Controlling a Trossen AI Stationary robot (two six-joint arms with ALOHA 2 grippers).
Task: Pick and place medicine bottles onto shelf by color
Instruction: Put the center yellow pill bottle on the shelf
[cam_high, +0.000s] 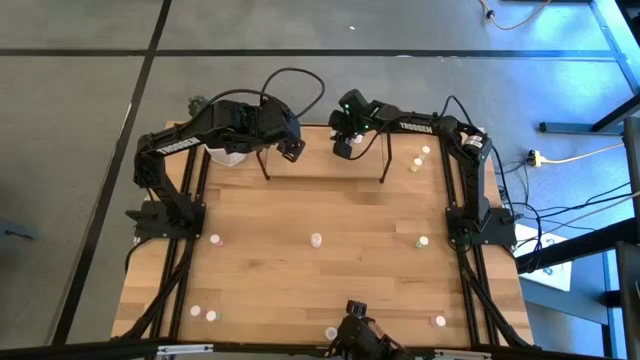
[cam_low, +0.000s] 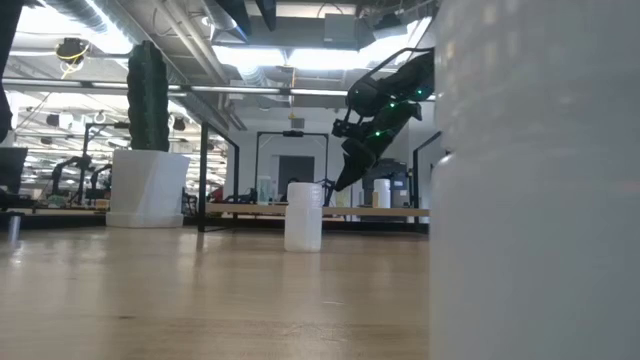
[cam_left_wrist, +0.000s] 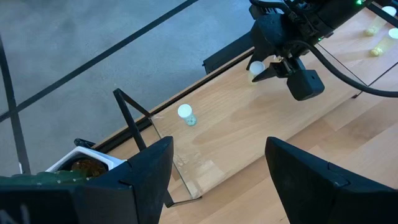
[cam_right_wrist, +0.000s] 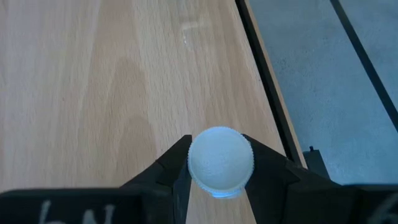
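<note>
Your right pincer (cam_right_wrist: 219, 167) clenches a white-capped bottle (cam_right_wrist: 220, 159), body hidden below the cap, above the shelf (cam_left_wrist: 224, 134). Left pincer (cam_left_wrist: 217, 165) released, its tips cut off.

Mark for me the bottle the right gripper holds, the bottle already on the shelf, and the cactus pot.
held bottle (cam_right_wrist: 220, 160), right wrist view: on its round white cap, between the fingers.
shelf bottle (cam_left_wrist: 186, 113), left wrist view: on its white cap.
cactus pot (cam_low: 147, 188), low view: on its white front wall.

Right claw (cam_right_wrist: 219, 180) above the shelf (cam_left_wrist: 205, 140) — a bottle (cam_right_wrist: 220, 160) between its fingers.
</note>
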